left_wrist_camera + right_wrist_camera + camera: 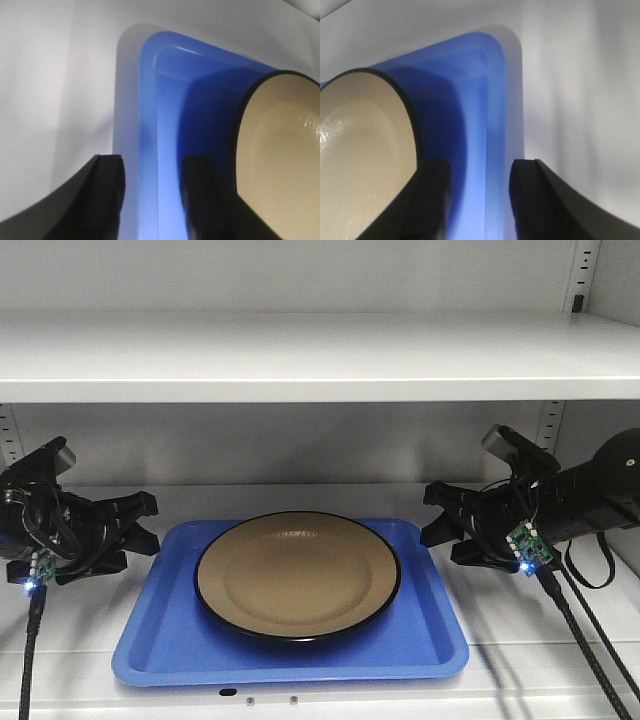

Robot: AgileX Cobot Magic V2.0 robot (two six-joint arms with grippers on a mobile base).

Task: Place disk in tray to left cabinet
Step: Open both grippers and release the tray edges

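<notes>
Disk (297,575) rests in the tray (165,645) on a left cabinet (300,355) shelf; left gripper (147,523) and right gripper (436,513) straddle the tray's side lips, fingers spread; only withdrawal apparently remains

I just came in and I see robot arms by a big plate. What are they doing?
The tan disk sits in the blue tray, and the tray rests on a shelf of the left cabinet. The left gripper is at the tray's left edge and the right gripper is at its right edge. Both are open, and the wrist cameras show the fingers either side of the tray's lip without squeezing it. Nothing is lifted at this moment.
</notes>
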